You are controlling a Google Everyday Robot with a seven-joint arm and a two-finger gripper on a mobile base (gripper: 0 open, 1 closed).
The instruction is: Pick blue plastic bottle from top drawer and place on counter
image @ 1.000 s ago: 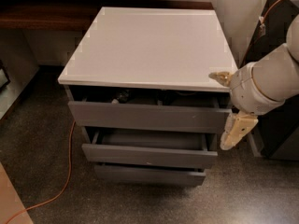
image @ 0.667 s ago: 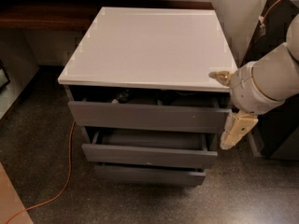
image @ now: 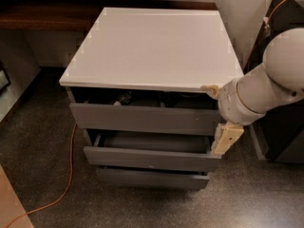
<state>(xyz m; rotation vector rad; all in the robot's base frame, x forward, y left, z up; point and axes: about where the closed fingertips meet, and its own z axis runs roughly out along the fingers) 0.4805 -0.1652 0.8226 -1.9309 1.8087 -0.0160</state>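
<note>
One gripper [image: 216, 118] hangs by the front right corner of the counter [image: 152, 46], fingers apart, likely ready to reach into the open top drawer [image: 142, 118].

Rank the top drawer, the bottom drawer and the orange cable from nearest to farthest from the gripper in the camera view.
The gripper sits by the front right corner of the counter.
1. Top drawer: right end beside it.
2. Bottom drawer: lower, near the floor.
3. Orange cable: on the floor, far left.
</note>
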